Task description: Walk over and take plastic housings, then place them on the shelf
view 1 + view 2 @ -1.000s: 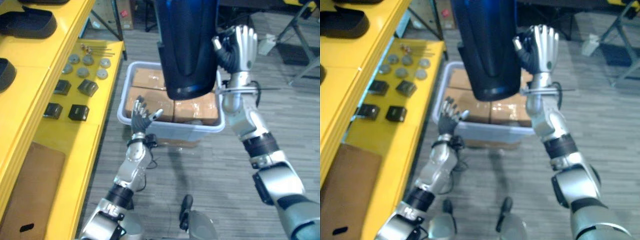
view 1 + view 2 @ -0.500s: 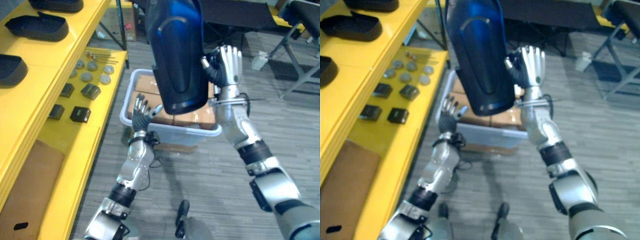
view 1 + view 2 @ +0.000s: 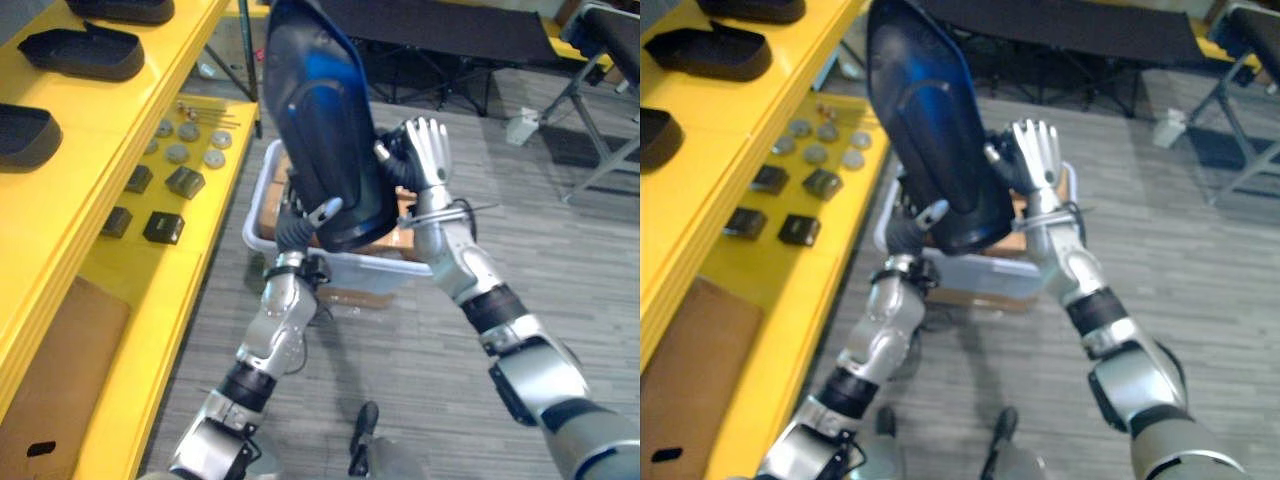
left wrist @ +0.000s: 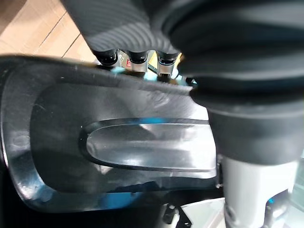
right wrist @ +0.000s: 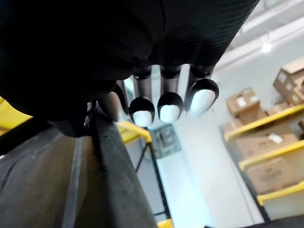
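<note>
Standing up near the top centre of the head views, a dark, glossy plastic housing (image 3: 320, 130) is being held off the floor between the robot's two arms, leaning with its upper end toward the upper left. The right hand (image 3: 425, 155) is gripping it from the right side. In its own wrist view the housing's rim is running between the thumb (image 5: 110, 107) and the straight, white-tipped fingers (image 5: 170, 107), so it is being pinched there. The left hand (image 3: 297, 228) is reaching up from the lower left to the housing's lower end and touching it, though I cannot tell how it is set. In the left wrist view the housing's hollow inner face is lying right against that hand.

Behind the housing, in the middle of the frame, a pale bin (image 3: 370, 268) is sitting on the grey floor with brown boxes (image 3: 268, 213) in it. Down the left side a yellow shelf (image 3: 90, 140) is carrying other black housings (image 3: 85, 52) on its upper board. On the lower board, round grey discs (image 3: 178, 153) and small black parts (image 3: 163, 227) are lying near one another, and a flat brown sheet (image 3: 50, 370) is lying at the lower left.
</note>
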Motion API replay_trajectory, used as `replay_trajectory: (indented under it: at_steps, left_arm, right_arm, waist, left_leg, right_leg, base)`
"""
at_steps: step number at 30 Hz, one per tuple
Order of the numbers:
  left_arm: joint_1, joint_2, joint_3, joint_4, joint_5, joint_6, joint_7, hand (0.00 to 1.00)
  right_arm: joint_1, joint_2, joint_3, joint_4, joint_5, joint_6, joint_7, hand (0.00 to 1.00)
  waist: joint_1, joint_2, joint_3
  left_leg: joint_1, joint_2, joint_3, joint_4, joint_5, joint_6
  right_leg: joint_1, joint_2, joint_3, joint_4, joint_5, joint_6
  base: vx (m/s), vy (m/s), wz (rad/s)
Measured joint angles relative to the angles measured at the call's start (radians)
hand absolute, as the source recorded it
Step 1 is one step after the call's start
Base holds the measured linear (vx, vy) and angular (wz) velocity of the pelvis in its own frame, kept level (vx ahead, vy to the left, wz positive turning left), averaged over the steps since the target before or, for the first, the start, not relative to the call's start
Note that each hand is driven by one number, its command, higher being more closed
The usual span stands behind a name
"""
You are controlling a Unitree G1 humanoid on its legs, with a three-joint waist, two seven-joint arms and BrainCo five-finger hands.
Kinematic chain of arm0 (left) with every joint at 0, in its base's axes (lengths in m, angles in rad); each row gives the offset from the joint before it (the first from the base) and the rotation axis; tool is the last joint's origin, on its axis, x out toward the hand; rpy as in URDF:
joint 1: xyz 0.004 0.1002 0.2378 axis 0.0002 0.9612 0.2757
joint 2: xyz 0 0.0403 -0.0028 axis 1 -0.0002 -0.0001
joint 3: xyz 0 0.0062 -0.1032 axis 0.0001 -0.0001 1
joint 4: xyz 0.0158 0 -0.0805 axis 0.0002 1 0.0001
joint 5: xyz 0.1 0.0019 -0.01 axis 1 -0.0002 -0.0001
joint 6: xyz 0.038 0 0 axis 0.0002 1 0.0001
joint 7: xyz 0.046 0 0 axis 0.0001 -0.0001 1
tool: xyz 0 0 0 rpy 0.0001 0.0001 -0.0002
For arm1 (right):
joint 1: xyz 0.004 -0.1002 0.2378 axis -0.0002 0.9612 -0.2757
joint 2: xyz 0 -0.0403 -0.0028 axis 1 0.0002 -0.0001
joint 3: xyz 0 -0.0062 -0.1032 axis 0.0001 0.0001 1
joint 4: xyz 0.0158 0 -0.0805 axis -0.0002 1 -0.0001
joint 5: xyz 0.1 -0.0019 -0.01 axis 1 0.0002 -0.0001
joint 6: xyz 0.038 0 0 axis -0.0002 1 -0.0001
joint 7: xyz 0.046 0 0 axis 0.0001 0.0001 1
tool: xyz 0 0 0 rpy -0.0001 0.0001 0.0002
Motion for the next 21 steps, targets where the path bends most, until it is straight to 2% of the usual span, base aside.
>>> replay_trajectory:
  at_steps: [7, 8, 16, 21]
  left_arm:
    - [0.000, 0.005, 0.025, 0.016, 0.041, 0.009, 0.052, 0.00]
    - [0.000, 0.005, 0.026, 0.019, 0.042, 0.009, 0.058, 1.00]
    - [0.001, 0.007, 0.059, 0.094, 0.080, -0.005, 0.124, 1.00]
    - [0.001, 0.007, 0.084, 0.098, 0.118, -0.091, 0.142, 1.00]
  right_arm:
    - [0.001, 0.050, 0.008, -0.010, 0.002, -0.024, 0.000, 1.00]
    - [0.002, 0.053, 0.009, -0.012, 0.002, -0.024, 0.000, 1.00]
    - [0.098, 0.093, 0.036, -0.102, 0.066, -0.057, 0.020, 1.00]
    - [0.157, 0.107, 0.037, -0.176, 0.110, -0.067, 0.020, 1.00]
  waist:
    - [0.000, 0.000, 0.000]
    - [0.000, 0.000, 0.000]
    - [-0.004, -0.019, -0.012]
    - [-0.015, -0.019, -0.012]
  left_leg:
    - [-0.001, 0.001, 0.003, 0.003, 0.000, 0.000]
    - [-0.001, 0.001, 0.003, 0.003, -0.001, 0.000]
    - [-0.002, 0.009, 0.005, 0.020, -0.010, -0.003]
    - [-0.001, 0.015, 0.007, 0.037, -0.020, -0.004]
  right_leg:
    - [0.004, 0.004, 0.004, -0.019, 0.013, 0.000]
    - [0.005, 0.004, 0.004, -0.020, 0.014, -0.001]
    - [0.008, 0.012, 0.010, -0.026, 0.016, -0.003]
    - [0.016, 0.016, 0.013, -0.033, 0.017, -0.004]
  base:
    - [0.00, 0.003, -0.01]
    - [0.00, 0.000, 0.00]
    - [0.00, 0.004, -0.02]
    - [0.00, 0.005, -0.01]
